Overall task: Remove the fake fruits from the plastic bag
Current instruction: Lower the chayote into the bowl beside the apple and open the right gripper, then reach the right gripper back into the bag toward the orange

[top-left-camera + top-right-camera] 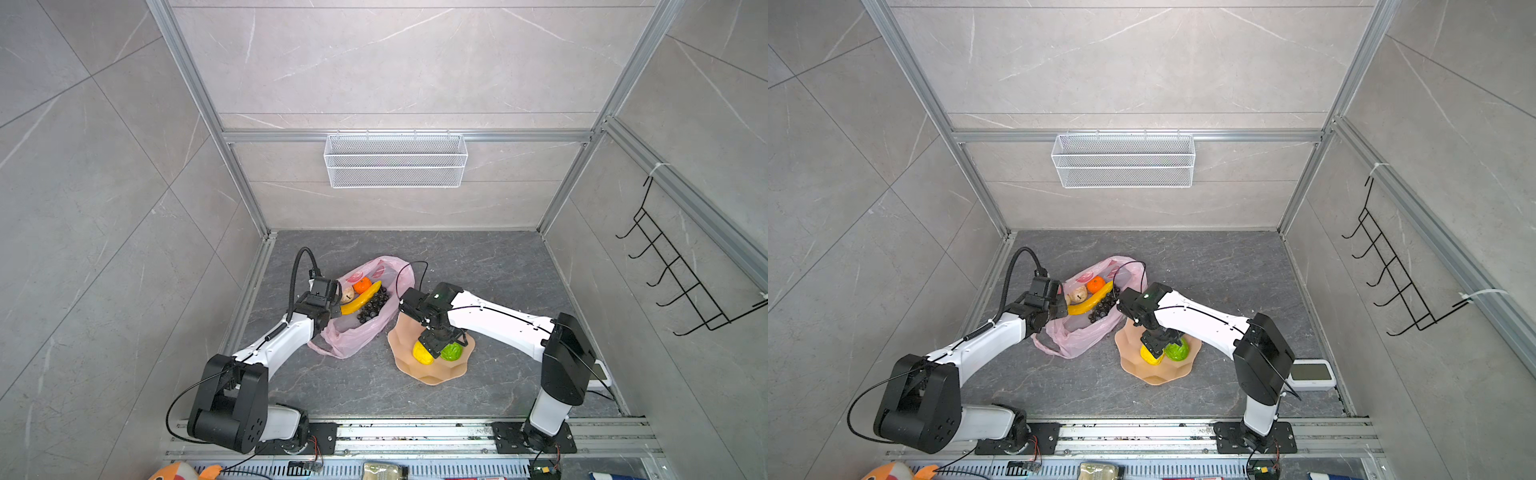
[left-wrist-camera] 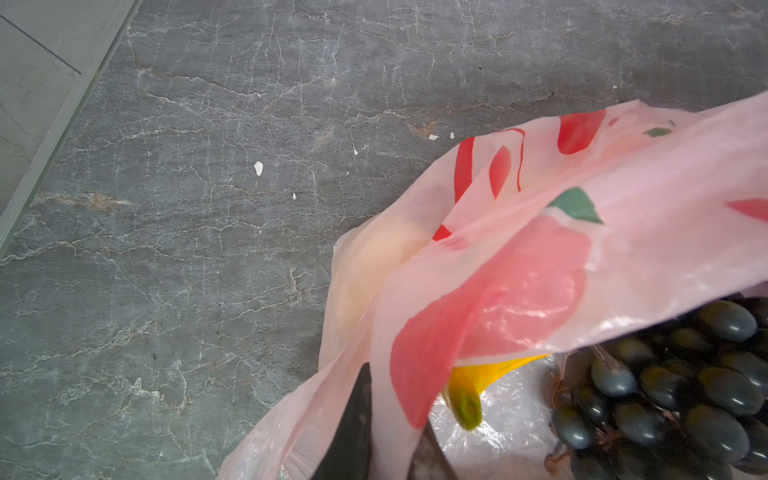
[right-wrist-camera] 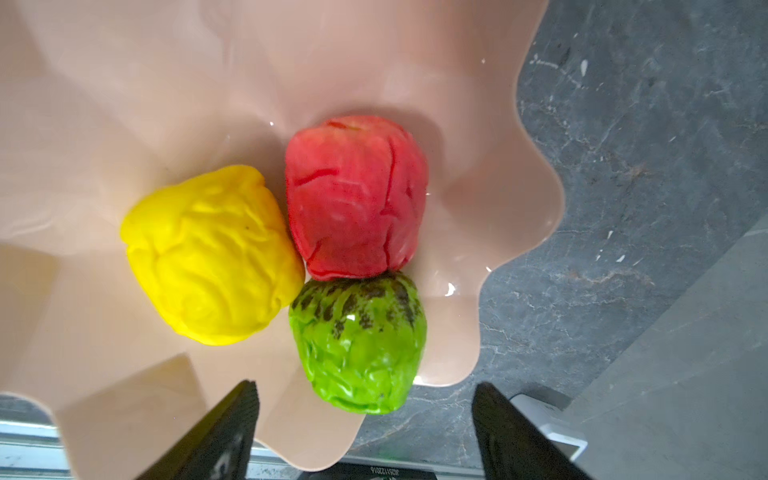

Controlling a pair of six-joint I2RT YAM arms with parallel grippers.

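Observation:
The pink plastic bag (image 1: 353, 336) (image 2: 582, 249) lies open on the dark table. Inside it are a yellow banana (image 1: 360, 303) (image 2: 498, 365), a dark grape bunch (image 1: 374, 309) (image 2: 685, 395), an orange tangerine (image 1: 363, 285) and a beige fruit (image 1: 348, 294). My left gripper (image 1: 334, 300) (image 2: 388, 449) is shut on the bag's rim film at its left side. My right gripper (image 1: 434, 347) (image 3: 365, 388) hangs open and holds nothing just above the peach plate (image 1: 432, 374) (image 3: 166, 83). On the plate a yellow fruit (image 3: 212, 253), a red fruit (image 3: 357, 199) and a green fruit (image 3: 357, 345) touch one another.
A white wire basket (image 1: 395, 160) hangs on the back wall and a black hook rack (image 1: 681, 270) on the right wall. A small white device (image 1: 1310, 374) lies at the table's right edge. An orange plush toy (image 1: 178, 471) sits beyond the front rail.

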